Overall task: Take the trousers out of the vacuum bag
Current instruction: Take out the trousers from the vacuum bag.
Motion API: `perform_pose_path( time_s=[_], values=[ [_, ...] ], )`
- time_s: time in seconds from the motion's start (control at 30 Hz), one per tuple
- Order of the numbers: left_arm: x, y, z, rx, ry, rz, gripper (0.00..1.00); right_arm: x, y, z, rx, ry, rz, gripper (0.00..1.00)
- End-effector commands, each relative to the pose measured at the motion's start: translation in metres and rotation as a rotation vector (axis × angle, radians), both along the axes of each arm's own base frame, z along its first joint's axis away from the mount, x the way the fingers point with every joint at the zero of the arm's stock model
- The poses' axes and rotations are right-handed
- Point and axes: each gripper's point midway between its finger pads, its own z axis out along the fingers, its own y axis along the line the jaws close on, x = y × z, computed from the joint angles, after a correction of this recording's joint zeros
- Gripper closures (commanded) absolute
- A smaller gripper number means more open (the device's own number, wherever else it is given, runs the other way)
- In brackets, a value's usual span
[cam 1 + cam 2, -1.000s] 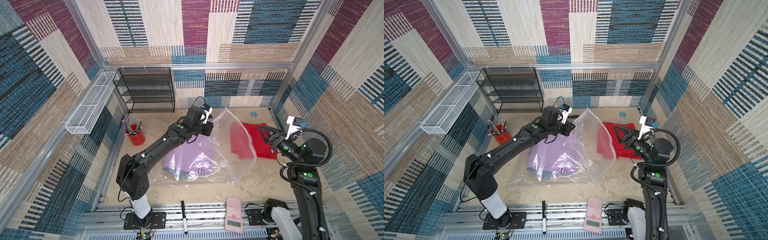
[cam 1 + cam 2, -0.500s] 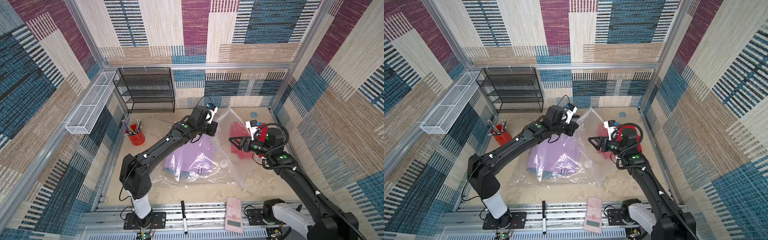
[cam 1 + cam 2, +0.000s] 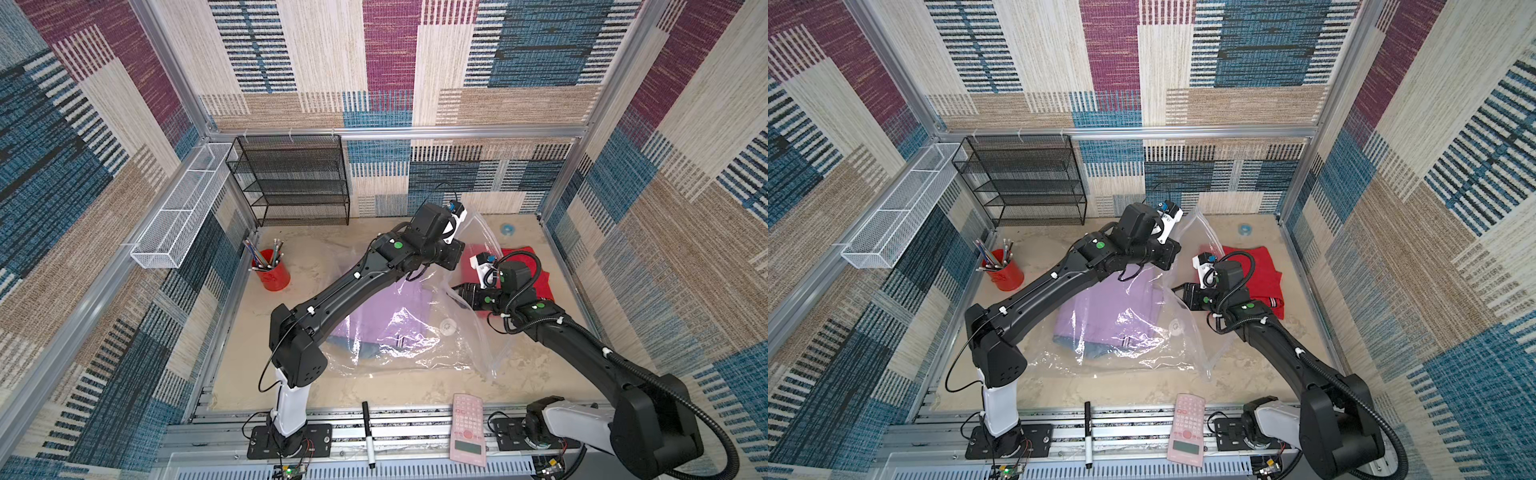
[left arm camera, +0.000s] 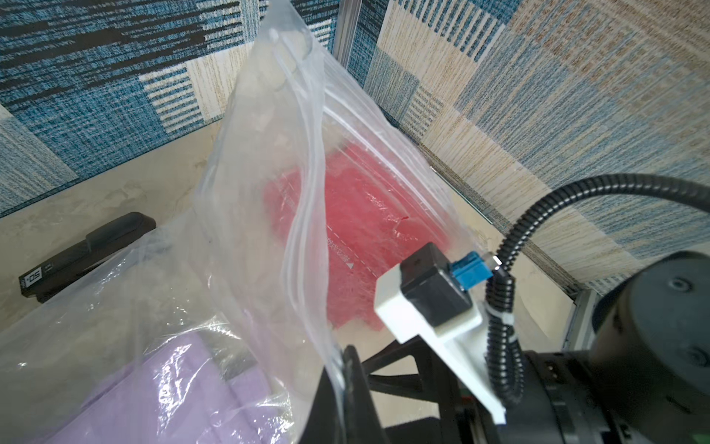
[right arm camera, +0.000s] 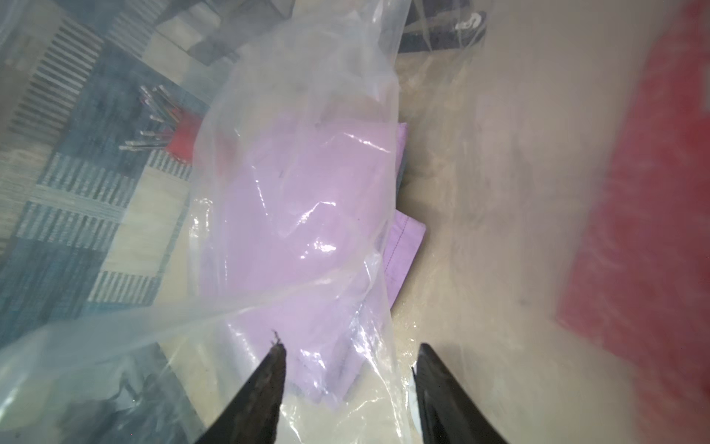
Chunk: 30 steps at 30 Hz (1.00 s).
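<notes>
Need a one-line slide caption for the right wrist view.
Open right gripper faces the lilac trousers inside the clear vacuum bag; red trousers lie blurred alongside.

We are looking into a robotics lab cell: aluminium framing (image 3: 415,132) is holding patchwork carpet-like wall panels (image 3: 390,50) around a sandy bench (image 3: 395,384). Two black arms (image 3: 332,299) are standing bolted to a slotted rail (image 3: 415,432). Props are sitting around: a mesh shelf (image 3: 299,183), a wire basket (image 3: 183,212), a pencil cup (image 3: 274,274) and a calculator (image 3: 468,428).
</notes>
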Motion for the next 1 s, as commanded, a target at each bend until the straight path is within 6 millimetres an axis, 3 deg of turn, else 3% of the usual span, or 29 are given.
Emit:
perform_pose_path(
  time_s=[0.0,0.27,0.47,0.6,0.77,0.97],
  values=[
    [-0.002,-0.005,-0.004,0.033,0.008,0.012,1.0,0.006,0.004,-0.01,0.0,-0.006,0.0,0.41],
    [-0.008,-0.027,0.004,0.073,-0.032,-0.006,1.0,0.015,0.013,-0.042,0.056,0.047,-0.011,0.3],
    [-0.013,-0.038,0.004,0.072,-0.029,-0.029,1.0,0.019,0.032,-0.062,0.15,0.104,0.06,0.29],
    [-0.017,-0.042,0.006,0.067,-0.029,-0.041,1.0,0.027,0.034,-0.071,0.156,0.114,0.05,0.29],
    [-0.017,-0.035,0.01,0.083,-0.051,-0.029,1.0,0.035,0.017,-0.073,0.072,0.106,-0.022,0.31],
    [-0.018,-0.034,0.018,0.08,-0.064,-0.031,1.0,0.034,-0.033,-0.059,0.04,0.068,-0.171,0.33]
  ],
)
